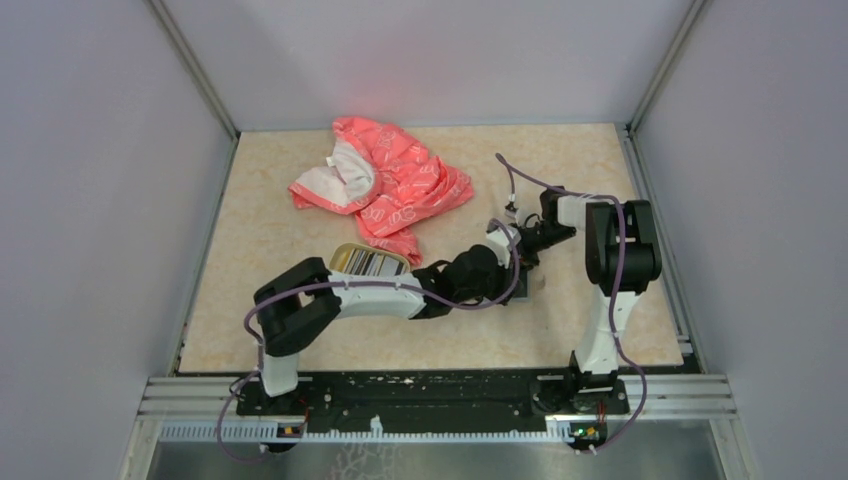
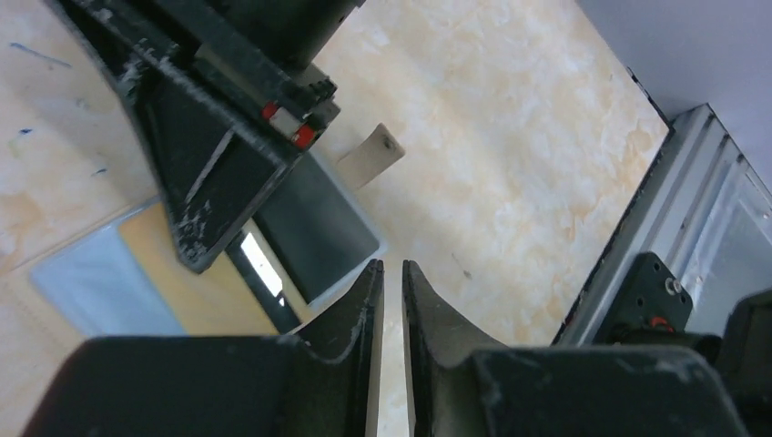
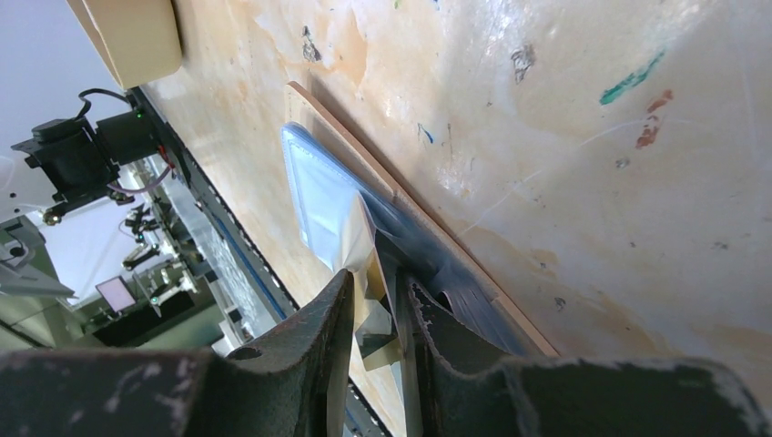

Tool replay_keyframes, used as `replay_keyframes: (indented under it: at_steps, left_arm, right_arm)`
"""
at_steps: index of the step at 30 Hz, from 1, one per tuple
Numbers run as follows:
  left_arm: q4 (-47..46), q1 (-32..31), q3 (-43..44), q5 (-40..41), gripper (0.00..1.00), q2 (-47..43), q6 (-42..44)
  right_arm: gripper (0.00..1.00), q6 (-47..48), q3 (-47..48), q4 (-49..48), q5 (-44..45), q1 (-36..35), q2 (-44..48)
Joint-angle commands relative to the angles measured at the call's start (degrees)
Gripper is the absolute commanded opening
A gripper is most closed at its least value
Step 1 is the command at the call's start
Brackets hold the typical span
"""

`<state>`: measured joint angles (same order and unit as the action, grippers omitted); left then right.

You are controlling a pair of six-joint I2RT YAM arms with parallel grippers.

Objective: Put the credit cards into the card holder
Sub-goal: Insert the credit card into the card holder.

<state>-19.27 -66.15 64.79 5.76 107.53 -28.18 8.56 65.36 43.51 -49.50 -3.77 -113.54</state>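
Between the right gripper's fingers is a pocket flap of the open card holder (image 3: 319, 191), which lies right of centre on the table (image 1: 300, 330). The left gripper (image 2: 392, 273) hovers just beside it, jaws a thin slit apart and empty.

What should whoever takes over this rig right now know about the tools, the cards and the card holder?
Left tool: barely open, empty, hovering beside the card holder.
Right tool: a pocket flap of the holder sits between its fingers; whether it is clamped cannot be told.
Holder: lies open on the table near the right arm, with a dark card on it.
Striped cards lie in the oval dish.
Done: no card is clearly fully inside.
Left: seat the dark card, then bring over the dish's cards.
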Motion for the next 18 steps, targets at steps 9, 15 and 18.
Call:
replay_keyframes:
  at_steps: [9,15,18]
  left_arm:
    - [11.5,-2.7,13.3,16.0,0.12,12.2,-1.4]
    - [11.2,-2.7,13.9,19.7,0.12,14.0,0.4]
    - [12.0,-2.7,14.9,20.9,0.12,15.2,0.6]
  right_arm:
    - [0.25,2.8,0.5,-2.9,5.3,-0.5,0.6]
    - [0.26,3.0,0.3,-2.9,6.0,-0.3,0.8]
    - [0.26,3.1,0.3,-2.6,6.0,0.0,1.0]
